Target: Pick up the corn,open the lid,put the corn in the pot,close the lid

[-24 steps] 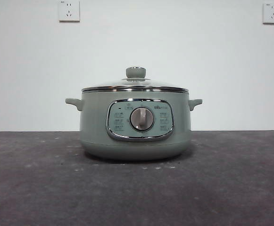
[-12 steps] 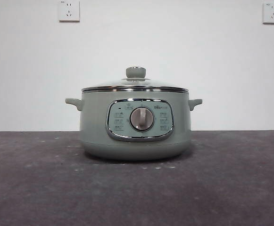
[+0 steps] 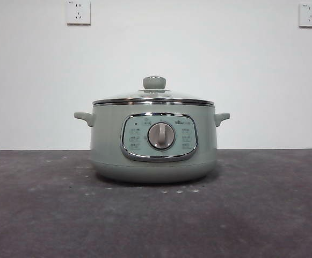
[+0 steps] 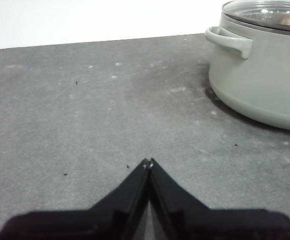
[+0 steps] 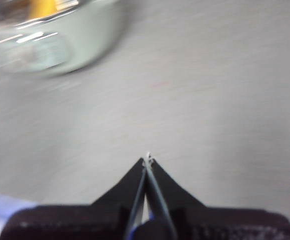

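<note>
The sage-green pot (image 3: pixel 153 145) stands in the middle of the dark table, its control panel and silver dial (image 3: pixel 161 135) facing the front view. The glass lid (image 3: pixel 153 97) with its green knob (image 3: pixel 154 82) sits shut on it. In the blurred right wrist view an orange-yellow shape, the corn (image 5: pixel 42 7), shows through the lid inside the pot (image 5: pixel 50 42). My left gripper (image 4: pixel 148 162) is shut and empty, low over bare table beside the pot (image 4: pixel 264 75). My right gripper (image 5: pixel 147 160) is shut and empty, apart from the pot. Neither arm shows in the front view.
The dark grey table top (image 3: pixel 263 215) lies on all sides of the pot. A white wall with two sockets (image 3: pixel 78 12) (image 3: pixel 310 15) stands behind it.
Nothing has visibly changed in the front view; the pot and lid stay put.
</note>
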Controlling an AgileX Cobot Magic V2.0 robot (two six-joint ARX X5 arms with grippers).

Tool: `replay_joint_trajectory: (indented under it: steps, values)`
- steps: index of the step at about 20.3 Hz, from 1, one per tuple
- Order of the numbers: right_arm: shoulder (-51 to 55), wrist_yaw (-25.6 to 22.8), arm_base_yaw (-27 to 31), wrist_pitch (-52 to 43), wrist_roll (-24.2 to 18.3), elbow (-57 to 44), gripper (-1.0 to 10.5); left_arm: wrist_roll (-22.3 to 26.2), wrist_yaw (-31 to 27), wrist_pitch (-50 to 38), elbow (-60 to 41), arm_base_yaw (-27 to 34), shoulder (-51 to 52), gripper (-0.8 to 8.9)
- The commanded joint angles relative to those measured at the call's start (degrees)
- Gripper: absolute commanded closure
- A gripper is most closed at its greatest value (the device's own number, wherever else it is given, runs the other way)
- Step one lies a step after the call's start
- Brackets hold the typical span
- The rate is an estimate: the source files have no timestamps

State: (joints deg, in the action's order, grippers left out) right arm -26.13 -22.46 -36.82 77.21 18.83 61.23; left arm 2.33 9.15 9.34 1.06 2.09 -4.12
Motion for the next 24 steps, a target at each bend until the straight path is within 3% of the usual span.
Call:
replay_joint_trajectory:
  steps: [1, 4, 6, 7, 10, 15, 21, 24]
  values:
    - [0.7, 0.8, 7.3, -11.0, -5.4, -1.8, 9.5, -0.3, 0.0, -0.4, -0.6, 0.1, 0.0, 8.16]
    - [4.3, 18.5, 20.2, -31.9, -15.1, -8.7, 9.5, -0.3, 0.0, -0.4, -0.6, 0.1, -0.1, 8.16]
    - [7.8, 28.0, 26.8, -44.2, -17.9, -16.5, 9.5, -0.3, 0.0, -0.4, -0.6, 0.1, -0.2, 8.16]
    - [9.5, 30.0, 29.4, -49.0, -18.1, -21.0, 9.5, -0.3, 0.0, -0.4, -0.6, 0.1, -0.2, 8.16]
    - [15.3, 29.9, 34.4, -59.7, -18.0, -35.6, 9.5, -0.3, 0.0, -0.3, -0.6, 0.1, -0.3, 8.16]
    - [22.1, 25.7, 35.4, -67.7, -17.3, -50.0, 9.5, -0.3, 0.0, -0.3, -0.6, 0.1, -0.3, 8.16]
    - [25.7, 23.8, 35.4, -71.3, -14.2, -60.5, 9.5, -0.3, 0.0, -0.3, -0.6, 0.1, -0.4, 8.16]
    - [25.7, 23.4, 35.4, -66.6, -14.7, -60.4, 9.5, -0.3, 0.0, -0.3, -0.6, 0.1, -0.4, 8.16]
